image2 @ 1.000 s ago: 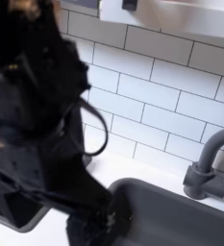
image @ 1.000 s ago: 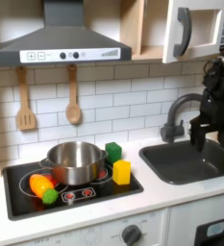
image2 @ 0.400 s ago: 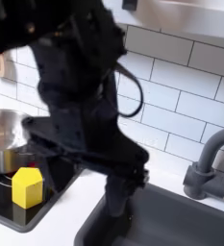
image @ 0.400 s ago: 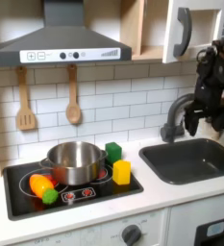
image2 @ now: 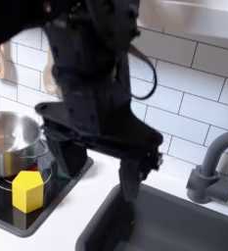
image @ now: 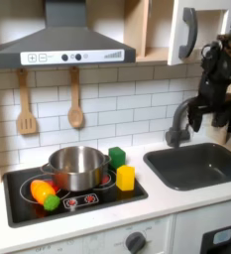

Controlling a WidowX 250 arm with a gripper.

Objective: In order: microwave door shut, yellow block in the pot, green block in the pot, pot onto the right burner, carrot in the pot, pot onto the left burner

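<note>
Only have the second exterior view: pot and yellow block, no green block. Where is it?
Observer: In the first exterior view, the green block sits on the stovetop, behind the yellow block and to the right of the pot.
Operator: And the carrot?
Observer: The carrot lies on the stovetop at the first exterior view's left, in front of the pot and outside it.
</note>
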